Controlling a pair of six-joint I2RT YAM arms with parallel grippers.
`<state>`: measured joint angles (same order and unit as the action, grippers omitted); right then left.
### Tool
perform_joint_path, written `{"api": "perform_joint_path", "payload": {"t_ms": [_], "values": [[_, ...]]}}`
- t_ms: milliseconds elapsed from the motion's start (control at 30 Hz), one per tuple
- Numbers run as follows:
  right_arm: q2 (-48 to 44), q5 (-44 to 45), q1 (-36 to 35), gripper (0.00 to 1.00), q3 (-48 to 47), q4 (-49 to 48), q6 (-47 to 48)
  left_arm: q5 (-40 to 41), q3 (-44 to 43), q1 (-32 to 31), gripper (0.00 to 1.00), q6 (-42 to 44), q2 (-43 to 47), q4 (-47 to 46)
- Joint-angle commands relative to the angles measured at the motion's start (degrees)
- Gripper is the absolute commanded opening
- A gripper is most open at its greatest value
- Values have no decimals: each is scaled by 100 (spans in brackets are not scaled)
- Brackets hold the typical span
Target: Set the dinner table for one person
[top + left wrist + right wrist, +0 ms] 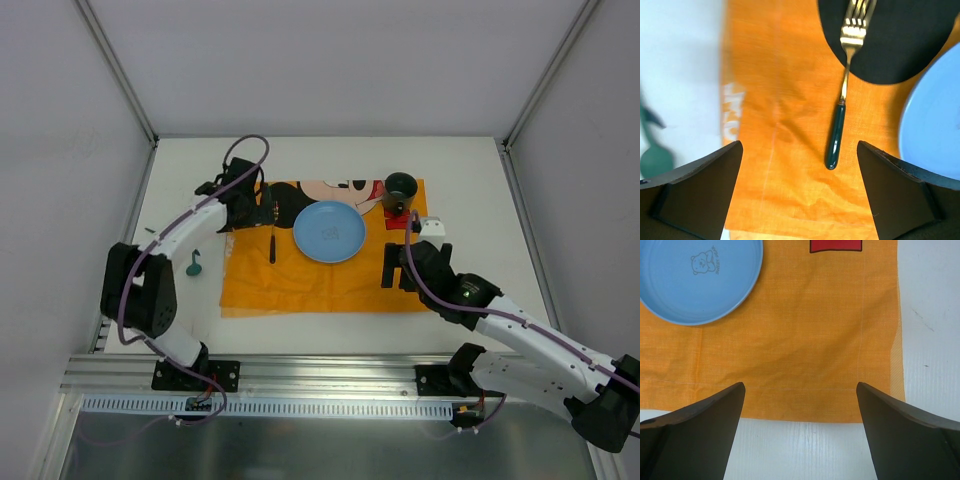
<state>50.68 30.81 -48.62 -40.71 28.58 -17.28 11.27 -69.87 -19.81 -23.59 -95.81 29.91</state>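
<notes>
Looks well past halfway. Beneath both arms, the white table (460, 165), bare round its edges. Spread on it, the orange mat (300, 285), directly under the left gripper (800, 150) and the right gripper (800, 387) alike. Just right of the left gripper, and ahead-left of the right one, the blue plate (329, 231), sitting mid-mat and seemingly placed. Farther ahead of the right gripper, at the mat's far right corner, the dark cup (400, 188), upright, apparently placed too. Straight ahead of the left gripper, in line with the gap between its fingers, the fork (272, 243), flat on the mat beside the plate, handle toward the gripper, touched by nothing. Off to the left gripper's left, on bare table and clear of the mat, a teal spoon (193, 264), or so it seems, too blurred up close to be sure. Hang spread wide and empty, both pairs of fingers. Probably leaves the spoon to fetch, perhaps to the vacant strip of mat under the right gripper. No knife or napkin visible.
</notes>
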Motion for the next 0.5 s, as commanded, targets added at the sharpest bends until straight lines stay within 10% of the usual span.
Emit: {"api": "perform_joint_path", "payload": {"t_ms": [0, 200, 467], "values": [[-40, -57, -25, 100, 54, -265, 66, 780, 245, 276, 99, -619, 1079, 76], [-102, -276, -25, 99, 274, -712, 146, 1291, 974, 994, 99, -1366, 2214, 59], [302, -769, -25, 100, 520, -1609, 163, -509, 2108, 2832, 99, -1886, 2428, -486]]}}
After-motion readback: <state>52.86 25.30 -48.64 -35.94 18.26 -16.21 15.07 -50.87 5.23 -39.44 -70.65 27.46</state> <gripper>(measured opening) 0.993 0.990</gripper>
